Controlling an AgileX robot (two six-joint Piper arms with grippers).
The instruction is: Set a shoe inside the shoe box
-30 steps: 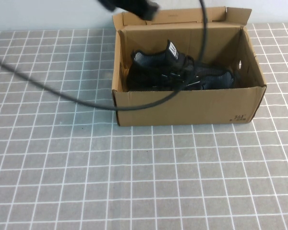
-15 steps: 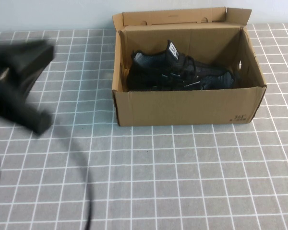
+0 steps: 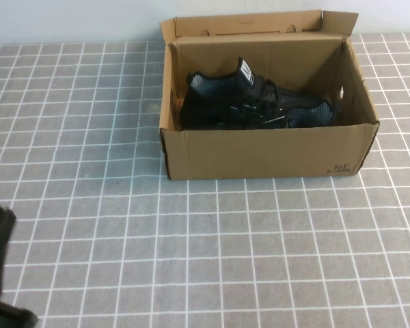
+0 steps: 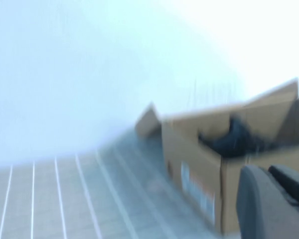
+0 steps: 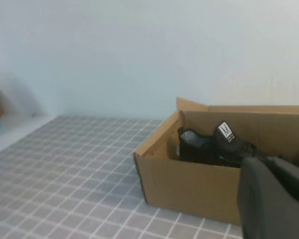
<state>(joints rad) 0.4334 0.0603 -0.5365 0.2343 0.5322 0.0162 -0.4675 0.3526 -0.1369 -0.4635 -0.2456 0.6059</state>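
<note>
The brown cardboard shoe box stands open at the far middle of the table, with its flap lid up at the back. A black knit shoe with a white tongue label lies inside it. I cannot tell whether a second shoe lies beside it. My left arm shows as a dark shape at the near left corner, far from the box. My left gripper is shut and empty, with the box and the shoe beyond it. My right gripper is shut and empty, short of the box and the shoe.
The table is covered with a grey cloth with a white grid. A pale wall runs along the far edge behind the box.
My left arm has pulled back from above the box, swung out to the left, and come down to the near left corner. The shoe and the box have not moved.
</note>
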